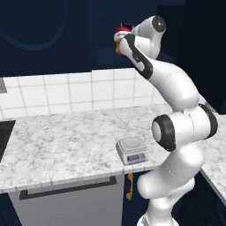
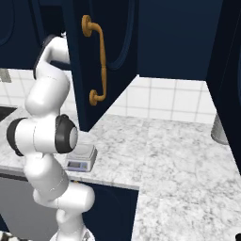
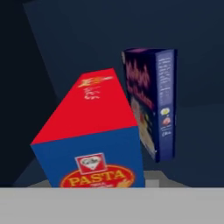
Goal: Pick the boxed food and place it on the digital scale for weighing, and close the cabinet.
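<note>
The boxed food [image 3: 92, 118], red with a blue end marked PASTA, hangs tilted right in front of the hand inside the dark navy cabinet. From the left base view a bit of the boxed food [image 1: 120, 32] peeks out beside my raised wrist. My gripper [image 1: 122, 40] is up at the shelf and appears shut on the box; the fingertips are hidden. The cabinet door [image 2: 108, 56] with its gold handle [image 2: 96, 61] stands open. Down on the marble counter sits the digital scale [image 1: 131, 148], with nothing on its plate; the scale [image 2: 81, 155] also shows beside my arm.
A narrower blue-purple box [image 3: 151, 100] stands upright just behind and right of the red one. A grey drawer with a black bar handle [image 1: 66, 187] lies under the counter. A black inset [image 1: 4, 137] is at the counter's left, and a grey container [image 2: 219, 129] at its far right.
</note>
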